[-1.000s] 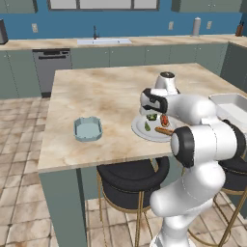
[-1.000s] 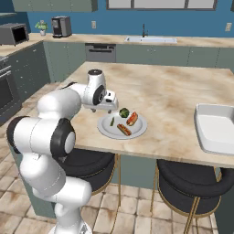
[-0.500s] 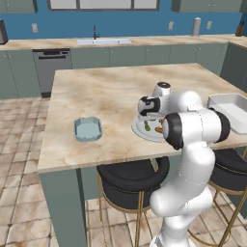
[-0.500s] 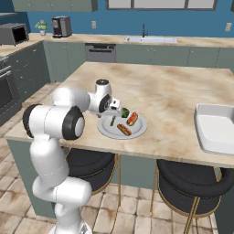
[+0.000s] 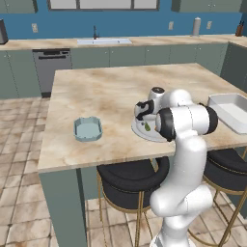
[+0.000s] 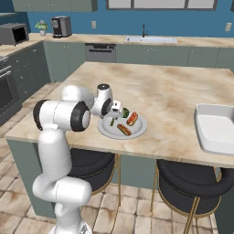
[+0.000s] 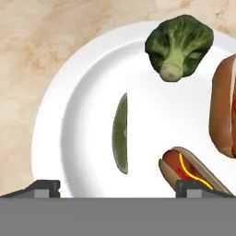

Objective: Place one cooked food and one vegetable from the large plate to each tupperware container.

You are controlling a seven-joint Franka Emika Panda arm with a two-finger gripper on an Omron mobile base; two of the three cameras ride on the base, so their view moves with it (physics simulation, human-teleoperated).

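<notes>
The claw [image 7: 118, 186] is held open and empty just above the plate [image 7: 83, 92], its two tips spread wide, one near the plate's rim and the other by a hot dog [image 7: 191, 171]. Between the tips, slightly ahead, a slim green pod [image 7: 120, 133] lies flat on the plate. Farther on sits a broccoli floret [image 7: 179, 44], and a second hot dog [image 7: 224, 110] lies at the view's edge.

In the right base view the plate [image 6: 106, 130] is seen near the tabletop [image 6: 173, 91] front edge, with the white tub [image 6: 218, 128] well apart at the far right. In the left base view the teal tub [image 5: 88, 129] stands well apart on the other side.

The step in hand is judged to be picking the pod. A good grasp would be made by lowering straight down with the pod centred between the tips, so that it is closed on across its narrow width. Because the pod lies thin and flat, the tips should be brought almost to the plate before closing, or it may be missed. The near hot dog should be kept clear of.
</notes>
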